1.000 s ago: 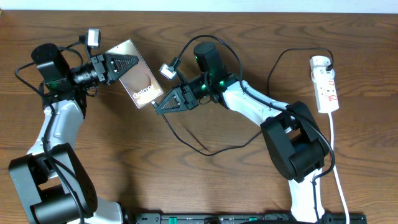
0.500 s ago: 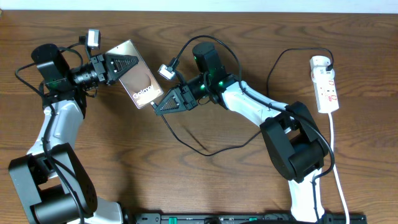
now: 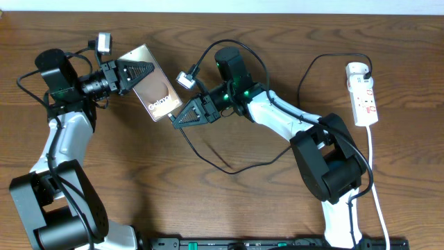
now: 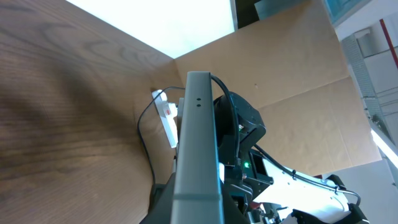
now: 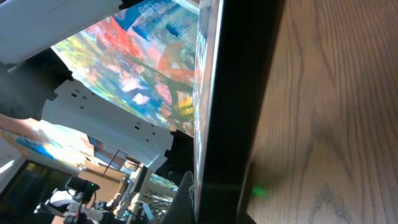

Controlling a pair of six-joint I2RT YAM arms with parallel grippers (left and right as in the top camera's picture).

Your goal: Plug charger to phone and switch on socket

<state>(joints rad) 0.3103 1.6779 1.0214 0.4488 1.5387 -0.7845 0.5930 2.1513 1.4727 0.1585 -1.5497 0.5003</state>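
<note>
Brown wooden counter [image 3: 104, 173] overhead: left claw [image 3: 144, 71] clenched on the phone [image 3: 161, 94], right claw [image 3: 177, 119] pinching the charger [image 3: 208, 157] just off its lower end, in line with its long axis; socket [image 3: 363, 97] well apart. Left wrist: phone edge-on. Right wrist: phone edge close ahead, plug hidden.

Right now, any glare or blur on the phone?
Overhead: phone sharp, screen washed pale by glare, lettering legible. Left wrist: phone edge-on, crisp; white area beyond the table blown out. Right wrist: glass mirrors colourful reflections; dark edge too close, soft.
</note>
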